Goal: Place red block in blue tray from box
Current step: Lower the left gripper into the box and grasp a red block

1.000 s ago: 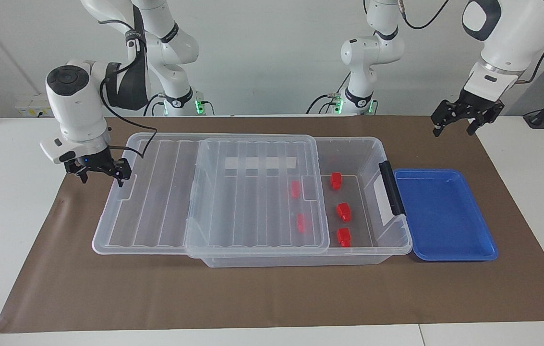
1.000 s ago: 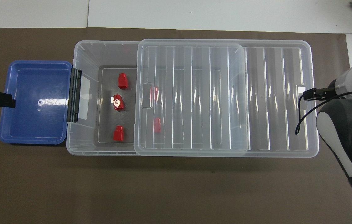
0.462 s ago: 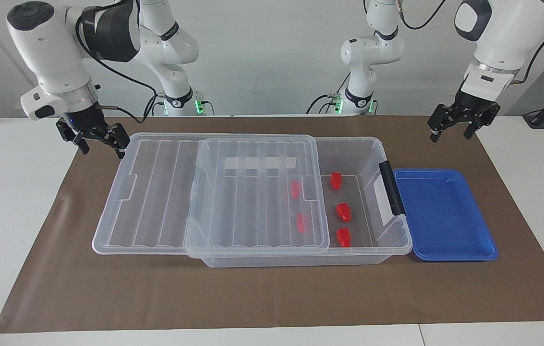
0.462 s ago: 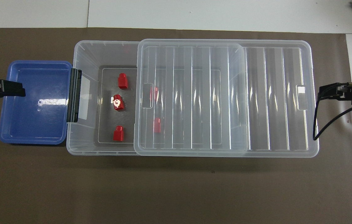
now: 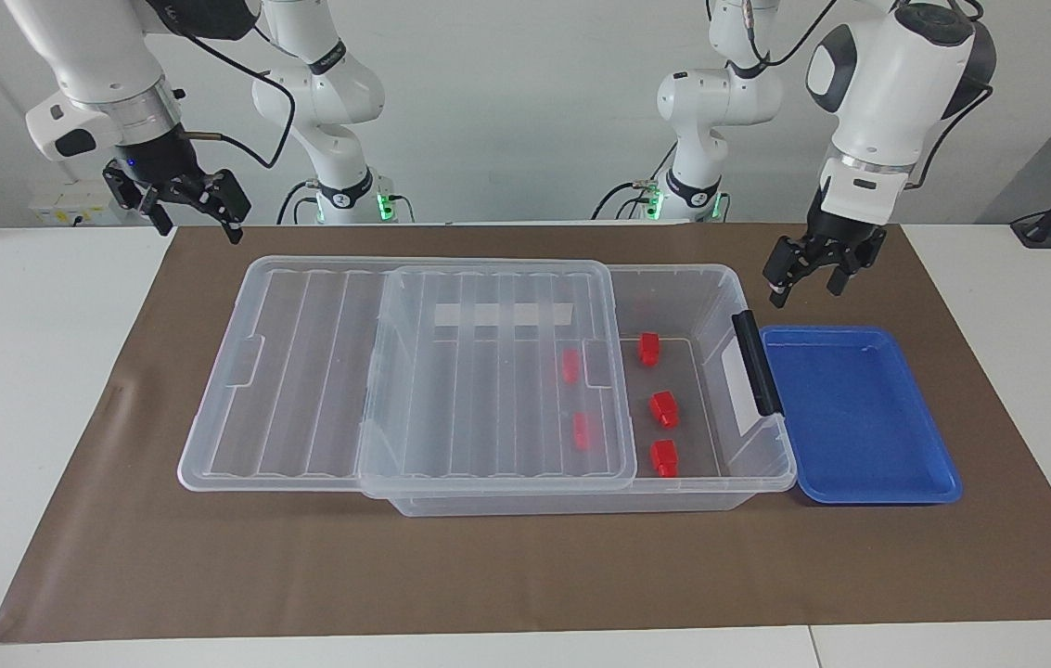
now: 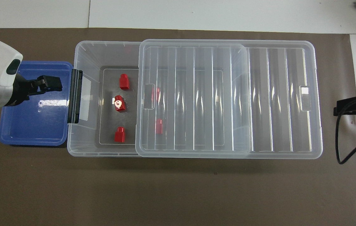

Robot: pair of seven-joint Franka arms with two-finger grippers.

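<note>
The box (image 5: 673, 275) is a clear bin in mid-table. Its ribbed lid (image 5: 488, 371) is slid toward the right arm's end, leaving the end by the black latch (image 5: 756, 362) uncovered. Three red blocks (image 5: 664, 409) (image 6: 119, 103) lie on the uncovered floor, and two more (image 5: 570, 365) show through the lid. The blue tray (image 5: 859, 417) (image 6: 33, 125) stands against the latch end with nothing in it. My left gripper (image 5: 805, 289) (image 6: 50, 84) hangs open and holds nothing, over the tray's edge beside the latch. My right gripper (image 5: 196, 223) (image 6: 342, 110) is open, raised off the lid's end.
A brown mat (image 5: 525, 566) covers the table under everything. The lid overhangs the box and hangs above the mat at the right arm's end. White tabletop (image 5: 24, 371) borders the mat at both ends. A black cable (image 6: 341, 157) trails from the right arm.
My left gripper has swung in from the table's end to the tray's edge by the latch. My right gripper has risen from the lid's end and drawn back toward the robots.
</note>
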